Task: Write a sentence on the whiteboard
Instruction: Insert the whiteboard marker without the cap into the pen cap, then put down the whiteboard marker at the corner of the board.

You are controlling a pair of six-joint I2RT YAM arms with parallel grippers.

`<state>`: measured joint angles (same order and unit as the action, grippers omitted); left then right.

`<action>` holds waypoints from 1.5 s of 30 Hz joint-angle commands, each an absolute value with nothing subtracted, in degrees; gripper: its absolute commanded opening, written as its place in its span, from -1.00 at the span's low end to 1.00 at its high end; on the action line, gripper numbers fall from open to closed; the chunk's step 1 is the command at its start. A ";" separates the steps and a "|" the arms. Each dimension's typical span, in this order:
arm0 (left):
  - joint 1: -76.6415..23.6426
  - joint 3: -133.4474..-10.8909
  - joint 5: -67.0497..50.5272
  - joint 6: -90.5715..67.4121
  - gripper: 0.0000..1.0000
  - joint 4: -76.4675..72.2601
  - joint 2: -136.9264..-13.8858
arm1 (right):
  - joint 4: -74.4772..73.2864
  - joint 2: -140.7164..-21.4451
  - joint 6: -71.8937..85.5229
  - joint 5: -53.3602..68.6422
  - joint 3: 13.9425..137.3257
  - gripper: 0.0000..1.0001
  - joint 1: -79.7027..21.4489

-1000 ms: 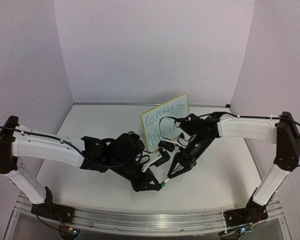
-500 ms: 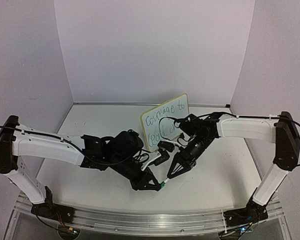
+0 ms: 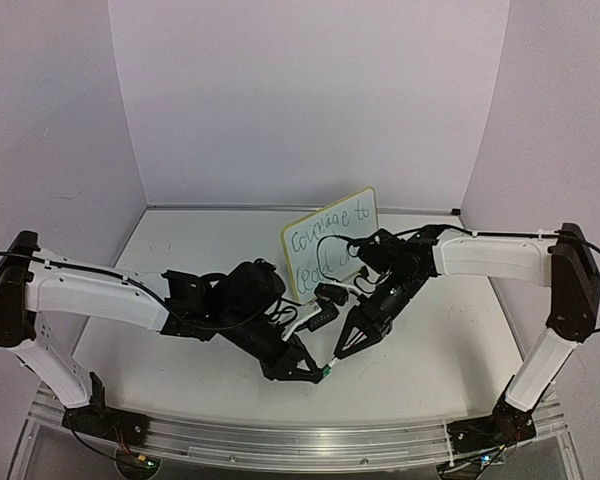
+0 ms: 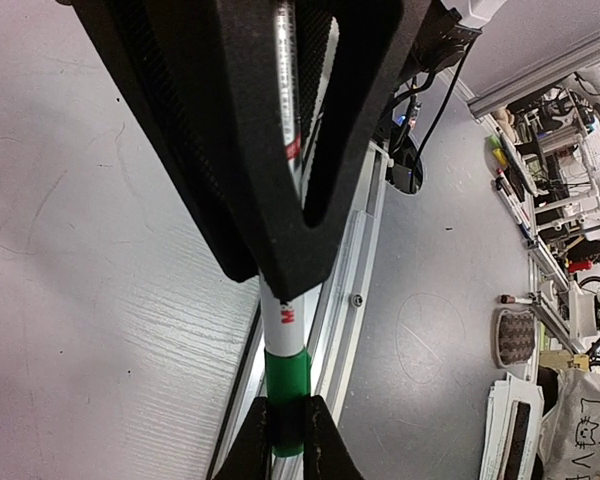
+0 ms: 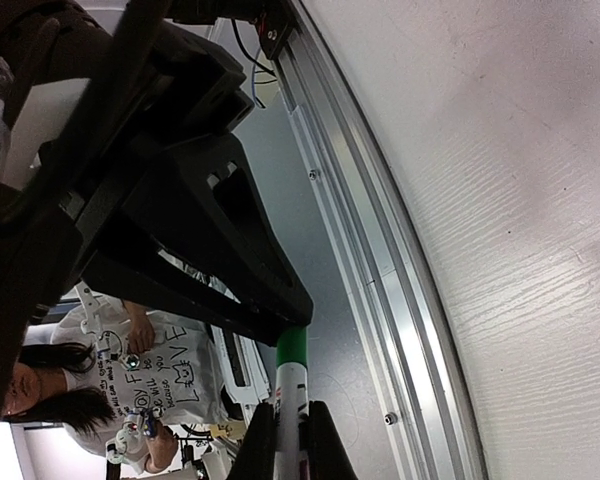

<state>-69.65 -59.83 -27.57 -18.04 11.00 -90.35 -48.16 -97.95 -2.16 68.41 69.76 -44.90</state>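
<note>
The whiteboard is standing tilted at the far middle of the surface, with the green sentence showing across it in two slanted lines. Its lower edge is hiding behind the right arm. In front of it the two arms are meeting low over the surface. The right tool is clamping the white body of the marker, and the left tool is pinching the green cap between its fingertips.

Since the words are looking complete, the arms are probably seating the cap back on the pen, though pulling it off would look the same. To do this well, the two tools should be keeping the pen and cap on one straight line, moving only along that line. The right grip should be holding firm so the body is not sliding, and the push should be ending once the cap is sitting fully home. Any sideways drift is risking a jammed cap or a dropped pen
</note>
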 commanded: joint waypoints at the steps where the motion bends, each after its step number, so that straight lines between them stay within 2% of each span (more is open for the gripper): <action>1: -68.23 -62.47 -23.18 -17.24 -1.00 -4.15 -88.76 | -44.66 -97.45 -2.86 69.59 71.94 -1.00 -48.31; 3: -67.91 -61.43 -21.35 -16.96 -0.85 -0.11 -87.58 | -44.64 -96.75 -1.90 64.18 72.10 -1.00 -47.77; 7: -65.25 -55.09 -17.66 -19.79 -0.17 3.24 -82.97 | -44.40 -95.07 1.01 53.43 71.72 -1.00 -43.28; 9: -63.49 -52.39 -15.63 -21.19 0.09 4.02 -80.30 | -43.20 -93.79 3.38 49.95 70.50 -1.00 -39.45; 12: -61.10 -50.17 -11.46 -22.00 0.33 6.84 -76.78 | -40.40 -92.49 5.77 47.74 68.83 -1.00 -36.47; 15: -57.67 -49.65 -7.61 -23.19 0.48 10.40 -75.32 | -34.12 -91.58 10.59 47.87 66.52 -1.00 -36.21; 20: -49.69 -49.61 -5.22 -24.90 0.57 14.17 -75.17 | -23.30 -91.35 19.32 40.53 62.31 -1.00 -36.17; 32: -36.89 -48.52 -4.39 -25.84 0.61 15.28 -74.84 | -19.71 -95.90 22.20 24.32 59.68 -0.89 -29.12; 42: -30.63 -46.93 -4.71 -25.52 0.62 13.86 -74.52 | -14.25 -97.77 22.14 21.11 56.30 -0.80 -18.11; 45: -28.60 -46.54 -4.59 -25.49 0.62 13.37 -73.85 | -12.92 -98.19 21.98 20.87 55.86 -0.57 -15.20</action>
<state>-31.10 -47.10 -5.37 -25.55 14.98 -76.12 -16.42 -96.90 21.72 23.14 56.86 -18.64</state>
